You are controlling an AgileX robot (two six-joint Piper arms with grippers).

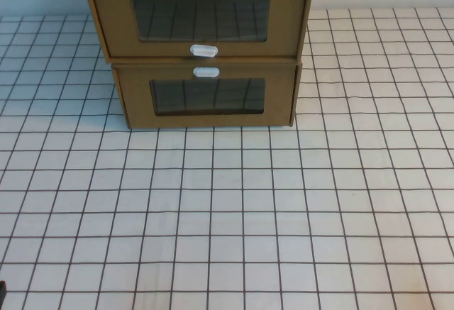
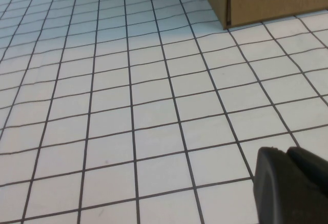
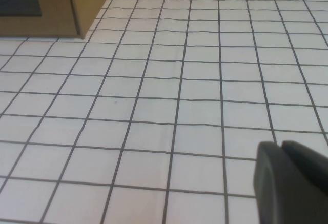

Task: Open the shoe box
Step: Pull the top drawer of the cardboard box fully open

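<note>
Shoe box [image 1: 198, 47], two-tier, at the far edge of the desk [image 1: 227, 218]: likely light, stiff cardboard that may slide when pulled. Grasp by the white handle [image 1: 206, 72]. Left gripper [image 2: 288, 155] and right gripper [image 3: 282, 147]: above the desk, clear of the box, jaws pressed together, empty.

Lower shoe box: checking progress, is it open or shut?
Shut: lower shoe box front sits flush, handle untouched. Left end effector and right end effector hover apart from it, above table.

Brown shoe box [image 1: 280, 97], 2 white handles [image 1: 203, 50], white tablecloth [image 1: 227, 218] with black grid.
</note>
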